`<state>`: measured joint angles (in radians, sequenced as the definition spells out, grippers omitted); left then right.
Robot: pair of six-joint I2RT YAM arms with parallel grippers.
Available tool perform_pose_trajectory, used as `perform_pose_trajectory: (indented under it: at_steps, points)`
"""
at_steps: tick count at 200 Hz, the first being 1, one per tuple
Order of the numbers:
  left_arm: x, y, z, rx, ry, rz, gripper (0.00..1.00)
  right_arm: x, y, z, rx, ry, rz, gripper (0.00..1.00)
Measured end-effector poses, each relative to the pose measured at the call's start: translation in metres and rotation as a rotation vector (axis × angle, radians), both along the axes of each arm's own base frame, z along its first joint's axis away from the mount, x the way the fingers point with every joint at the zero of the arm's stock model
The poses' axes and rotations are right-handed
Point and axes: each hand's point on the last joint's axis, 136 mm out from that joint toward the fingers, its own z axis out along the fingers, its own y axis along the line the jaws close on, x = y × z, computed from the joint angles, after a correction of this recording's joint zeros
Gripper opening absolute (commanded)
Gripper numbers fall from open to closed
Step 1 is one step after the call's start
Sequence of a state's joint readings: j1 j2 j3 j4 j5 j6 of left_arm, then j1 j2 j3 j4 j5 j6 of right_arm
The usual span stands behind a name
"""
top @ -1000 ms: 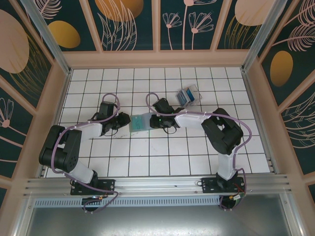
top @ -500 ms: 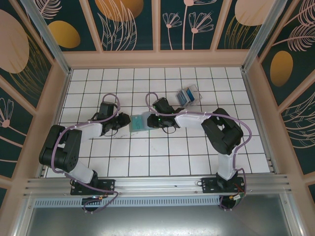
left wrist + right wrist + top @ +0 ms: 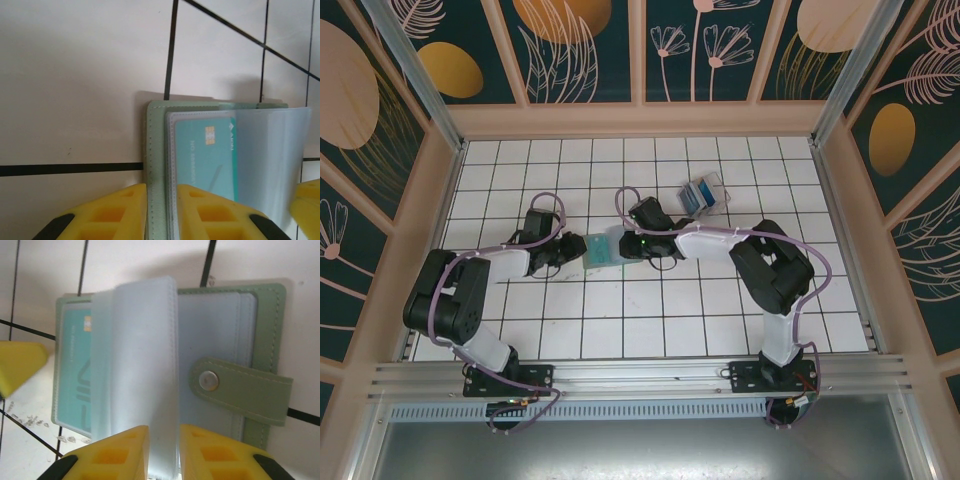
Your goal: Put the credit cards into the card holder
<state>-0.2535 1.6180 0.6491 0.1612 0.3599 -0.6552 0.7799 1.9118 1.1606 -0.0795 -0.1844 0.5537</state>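
Observation:
The sage-green card holder (image 3: 601, 248) lies open on the tiles between both arms. My left gripper (image 3: 161, 192) is shut on the holder's left edge (image 3: 156, 150), pinching cover and sleeve together. A teal credit card (image 3: 207, 160) with a chip sits inside a clear pocket. My right gripper (image 3: 164, 432) is shut on the holder's translucent pocket pages (image 3: 142, 355), holding them upright over the holder (image 3: 265, 325). The teal card (image 3: 72, 375) shows to the left of the pages, and the snap strap (image 3: 235, 387) lies to their right. More credit cards (image 3: 703, 193) lie in a small bunch behind the right arm.
The white tiled floor (image 3: 650, 320) is boxed in by wooden walls (image 3: 640, 118) on three sides. The right gripper's yellow finger (image 3: 307, 200) shows at the edge of the left wrist view. The left gripper's finger (image 3: 17, 365) shows in the right wrist view.
The holder looks about as wide as before from above, with its clear pages now stood up by the right gripper. The left arm has shifted slightly while keeping hold of the edge.

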Motion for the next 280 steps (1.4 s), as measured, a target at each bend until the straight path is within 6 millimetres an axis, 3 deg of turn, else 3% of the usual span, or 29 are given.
perform_pose_trajectory:
  at_steps: [78, 168, 256, 280]
  points:
    - [-0.002, -0.001, -0.004, -0.002, 0.014, -0.005, 0.25, 0.003, 0.005, 0.007, 0.018, -0.011, 0.011, 0.22]
    - [-0.002, -0.004, -0.005, -0.011, 0.02, -0.021, 0.25, 0.002, 0.022, 0.021, 0.182, -0.002, 0.064, 0.35]
    - [-0.001, -0.005, -0.004, -0.014, 0.019, -0.024, 0.25, 0.003, 0.032, 0.035, 0.349, -0.018, 0.101, 0.33]
    - [-0.001, -0.005, -0.005, -0.014, 0.02, -0.024, 0.26, 0.002, 0.033, 0.036, 0.366, -0.016, 0.099, 0.25]
